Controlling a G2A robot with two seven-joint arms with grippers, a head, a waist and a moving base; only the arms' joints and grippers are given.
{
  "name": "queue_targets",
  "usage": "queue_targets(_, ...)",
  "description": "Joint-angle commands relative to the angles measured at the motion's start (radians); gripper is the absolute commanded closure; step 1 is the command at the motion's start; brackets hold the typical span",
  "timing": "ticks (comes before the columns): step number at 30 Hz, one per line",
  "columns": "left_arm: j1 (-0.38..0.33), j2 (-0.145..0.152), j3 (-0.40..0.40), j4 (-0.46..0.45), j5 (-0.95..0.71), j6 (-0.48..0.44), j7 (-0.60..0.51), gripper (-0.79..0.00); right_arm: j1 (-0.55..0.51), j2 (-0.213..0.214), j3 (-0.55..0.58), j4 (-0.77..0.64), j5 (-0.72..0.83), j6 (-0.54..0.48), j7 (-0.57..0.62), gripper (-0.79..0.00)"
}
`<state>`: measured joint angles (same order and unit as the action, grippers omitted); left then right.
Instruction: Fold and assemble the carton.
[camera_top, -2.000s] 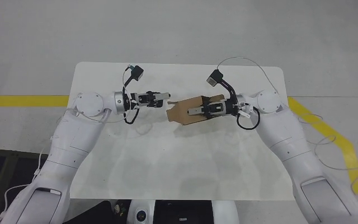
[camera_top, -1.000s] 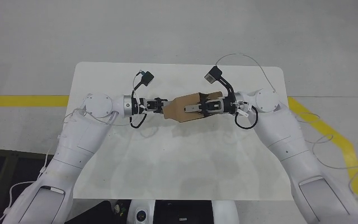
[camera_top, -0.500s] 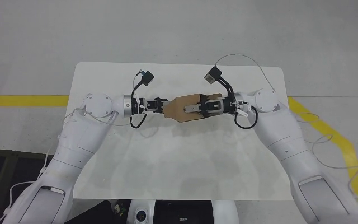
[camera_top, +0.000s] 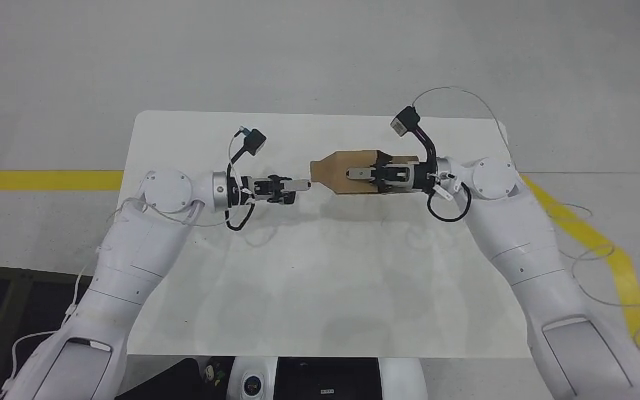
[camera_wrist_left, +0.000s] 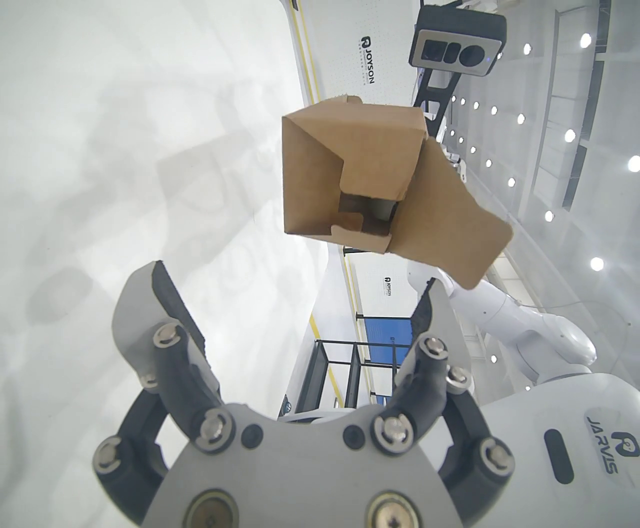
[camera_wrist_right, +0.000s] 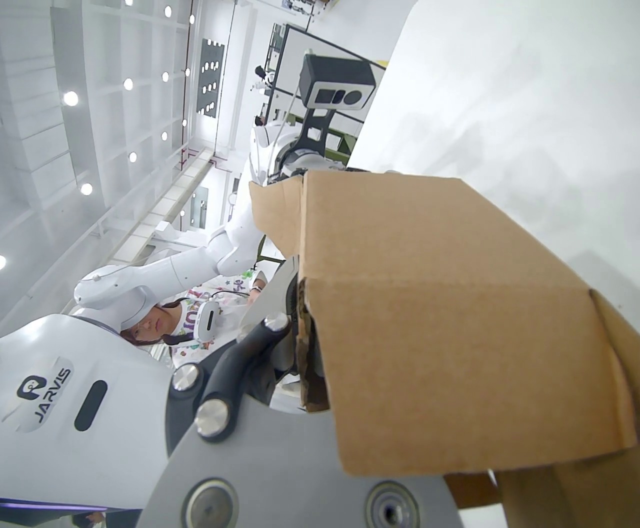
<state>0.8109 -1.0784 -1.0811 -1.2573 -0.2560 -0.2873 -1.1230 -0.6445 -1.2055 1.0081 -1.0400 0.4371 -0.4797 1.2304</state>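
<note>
Top view: right pincer clamps the carton above the counter far side; left pincer spread wide, empty, just short of it. Body looks squared up; left wrist view gives the end face, hidden from above: flaps half tucked, one big flap sticking out, closing left to do

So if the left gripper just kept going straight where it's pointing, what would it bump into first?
Most likely the carton: its half-folded end sits just ahead of the open left gripper, not touching. From above it lies slightly off the line, so the gripper might only graze it.
</note>
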Motion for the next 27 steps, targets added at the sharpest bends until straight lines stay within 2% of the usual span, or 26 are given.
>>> queue_targets(1,0.007,0.003,-0.004,-0.008,0.008,0.004,-0.002,-0.785,-0.005,0.003,0.006,-0.012,-0.004,0.006,-0.001,0.000)
queue_targets(15,0.007,0.008,-0.022,-0.091,0.027,-0.012,0.014,-0.785,-0.019,0.022,0.016,-0.074,-0.194,0.092,-0.071,0.000)
queue_targets(27,-0.051,-0.011,0.052,-0.017,0.123,0.006,0.077,-0.785,-0.032,0.021,0.004,-0.129,-0.160,0.103,-0.061,0.000)
